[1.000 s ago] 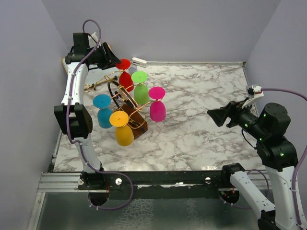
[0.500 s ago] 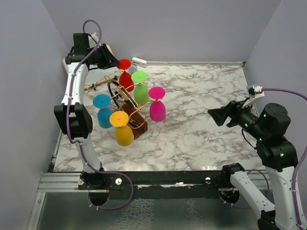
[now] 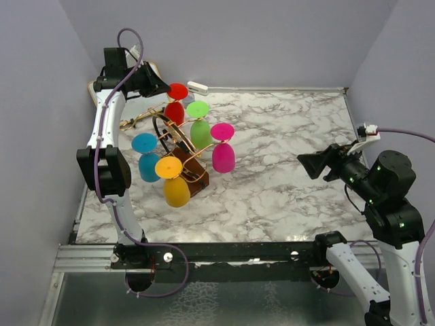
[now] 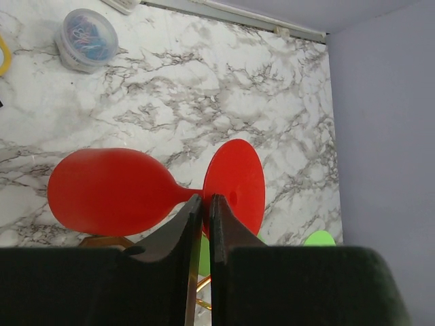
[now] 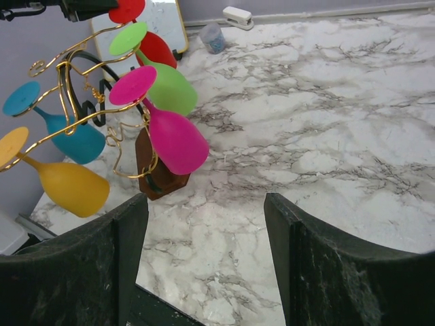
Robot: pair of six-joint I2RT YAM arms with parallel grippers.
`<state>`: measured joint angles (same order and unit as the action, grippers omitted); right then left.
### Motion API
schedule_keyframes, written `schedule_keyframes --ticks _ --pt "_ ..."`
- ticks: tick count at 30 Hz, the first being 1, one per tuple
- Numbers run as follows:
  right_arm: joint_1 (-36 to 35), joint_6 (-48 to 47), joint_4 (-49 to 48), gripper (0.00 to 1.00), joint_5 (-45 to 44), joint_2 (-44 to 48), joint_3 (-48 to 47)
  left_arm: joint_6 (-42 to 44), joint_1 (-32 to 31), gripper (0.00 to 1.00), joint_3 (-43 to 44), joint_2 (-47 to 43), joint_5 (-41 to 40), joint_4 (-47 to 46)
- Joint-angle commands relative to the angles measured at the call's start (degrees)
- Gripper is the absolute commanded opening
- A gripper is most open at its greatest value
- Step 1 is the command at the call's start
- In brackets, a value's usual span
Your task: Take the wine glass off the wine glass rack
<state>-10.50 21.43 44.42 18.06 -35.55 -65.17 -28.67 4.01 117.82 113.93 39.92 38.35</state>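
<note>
Left wrist cam, bottom center: left claw (image 4: 202,199) pinches narrow on the edge of the red glass's foot, probably to slide it off the rack (image 5: 160,178), while right claw (image 5: 204,198) sits wide open.

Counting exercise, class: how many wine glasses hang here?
5: red glass at the back, green glass centre, magenta glass right, blue glass left, yellow glass nearest. None looks hidden.

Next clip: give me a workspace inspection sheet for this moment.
Surface: marble table.
Job's things: wine glass rack stands on table; red glass, green glass, pink glass, blue glass, yellow glass hang on it.
Clutter: tub of clips, white stapler by back edge.
Hands: left hand jaws nearly together at edge of red glass's foot, grip unclear; right hand open, apart from rack.
Cables: left arm's purple cable, right arm's purple cable.
Surroundings: lilac walls.
</note>
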Motion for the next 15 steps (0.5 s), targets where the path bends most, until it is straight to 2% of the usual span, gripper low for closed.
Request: schedule_keyframes --ticks 1,6,15 --pt "0.1 1.0 -2.1 0.7 -2.5 1.0 0.5 -1.2 0.0 0.06 -0.9 -2.0 1.9 -2.0" --pt "0.1 1.5 -2.1 0.7 -3.1 1.6 0.7 -3.9 0.2 0.01 -3.7 -4.5 4.3 -5.6" --pt "0.1 2.5 -2.6 0.7 -4.3 2.8 1.0 -10.6 0.9 0.0 -13.6 -10.6 8.1 -15.3"
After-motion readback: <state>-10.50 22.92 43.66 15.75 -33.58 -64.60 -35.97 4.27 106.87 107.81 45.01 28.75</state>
